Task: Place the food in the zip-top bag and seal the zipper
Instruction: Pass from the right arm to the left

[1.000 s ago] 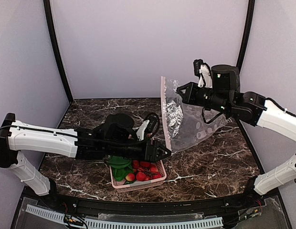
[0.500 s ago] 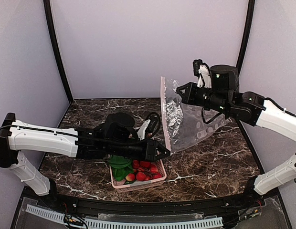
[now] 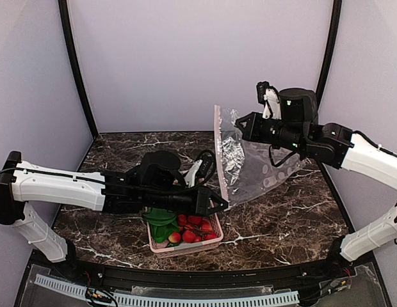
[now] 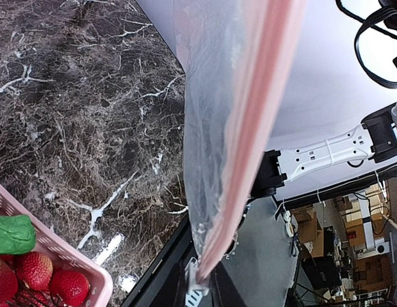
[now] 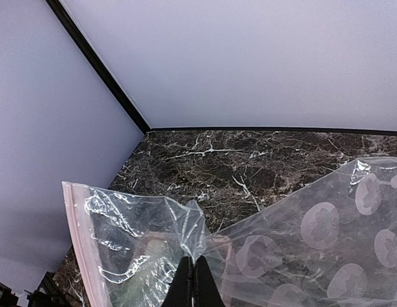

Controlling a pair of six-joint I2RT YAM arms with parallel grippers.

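The clear zip-top bag [image 3: 256, 166] hangs upright over the table's middle right. Its pink zipper [image 3: 219, 153] runs down its left edge. My right gripper [image 3: 240, 125] is shut on a bunched fold near the bag's top [image 5: 195, 268]. My left gripper [image 3: 223, 203] reaches in from the left. It is shut on the zipper's lower corner [image 4: 200, 281], and the strip [image 4: 256, 128] rises from between its fingers. The food, green toy vegetables [image 3: 161, 220], lies in the pink basket [image 3: 186, 248] under the left arm. One green piece [image 4: 13, 233] shows in the left wrist view.
Red toy strawberries [image 3: 195, 230] share the basket with the greens. The basket stands near the table's front edge, just left of the bag's lower corner. Pale walls close off the back and both sides of the dark marble table [image 3: 282, 217].
My left jaws have closed on the bag's lower zipper corner. The right gripper and the bag's top have shifted slightly left.
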